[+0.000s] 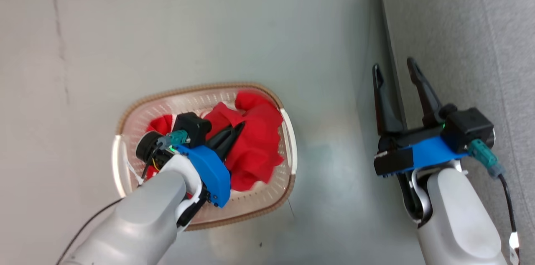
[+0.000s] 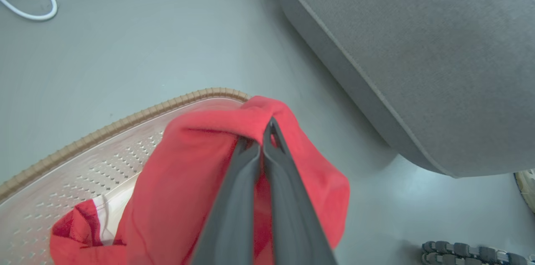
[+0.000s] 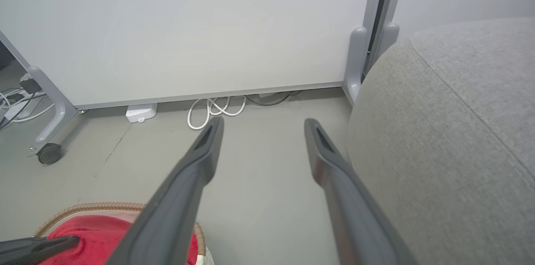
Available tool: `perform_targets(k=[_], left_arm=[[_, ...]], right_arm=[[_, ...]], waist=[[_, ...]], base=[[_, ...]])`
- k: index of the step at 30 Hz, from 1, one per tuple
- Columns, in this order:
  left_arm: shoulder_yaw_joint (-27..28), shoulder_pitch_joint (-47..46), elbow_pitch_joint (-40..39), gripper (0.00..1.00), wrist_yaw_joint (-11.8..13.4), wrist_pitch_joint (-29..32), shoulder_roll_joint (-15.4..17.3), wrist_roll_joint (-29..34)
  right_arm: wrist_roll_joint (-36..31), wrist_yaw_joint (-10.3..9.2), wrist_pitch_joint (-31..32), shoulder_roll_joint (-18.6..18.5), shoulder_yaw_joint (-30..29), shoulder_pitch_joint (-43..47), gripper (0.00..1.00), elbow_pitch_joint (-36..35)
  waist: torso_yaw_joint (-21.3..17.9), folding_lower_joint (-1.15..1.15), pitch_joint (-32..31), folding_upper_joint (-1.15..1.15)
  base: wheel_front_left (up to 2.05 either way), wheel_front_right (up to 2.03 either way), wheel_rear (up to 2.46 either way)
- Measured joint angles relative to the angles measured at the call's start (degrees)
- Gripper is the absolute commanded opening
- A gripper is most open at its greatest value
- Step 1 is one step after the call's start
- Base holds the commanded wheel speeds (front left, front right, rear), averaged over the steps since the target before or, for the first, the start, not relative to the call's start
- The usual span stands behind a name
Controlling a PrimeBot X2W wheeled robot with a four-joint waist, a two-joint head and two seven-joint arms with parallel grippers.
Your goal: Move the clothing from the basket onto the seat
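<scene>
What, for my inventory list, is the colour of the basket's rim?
Brown, with a braided look; the basket shows it best in the head view.

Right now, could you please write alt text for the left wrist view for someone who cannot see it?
The left tool, its two dark fingers shut, pinches a fold of red clothing over the perforated basket. The grey seat stands apart at the upper right, across grey floor.
</scene>
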Motion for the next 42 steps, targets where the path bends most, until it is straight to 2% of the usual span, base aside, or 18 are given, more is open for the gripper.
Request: perform_targets(k=[11,23,33,42], left_arm=[[12.3,5.8,-9.6,0.00,0.0,0.0,1.0,9.1],[21.3,2.9,-16.6,0.00,0.1,0.0,-1.0,16.4],[22.1,1.4,-17.6,0.00,0.1,0.0,-2.7,16.8],[21.8,2.0,-17.6,0.00,0.0,0.0,-2.8,16.4]], right_arm=[[0.0,0.00,0.0,0.0,-0.5,6.0,1.00,2.3],[0.2,0.00,0.0,0.0,-1.8,12.7,1.00,3.9],[0.5,0.00,0.0,0.0,-1.3,16.8,1.00,4.2],[0.6,0.00,0.0,0.0,1.5,17.6,1.00,3.6]], waist=[[2.3,-0.01,-12.9,0.00],[3.4,0.00,-24.7,0.00],[3.9,0.00,-31.0,0.00],[4.2,0.01,-32.0,0.00]], base=[[0.00,0.00,0.00],[0.00,0.00,0.00],[0.00,0.00,0.00],[0.00,0.00,0.00]])
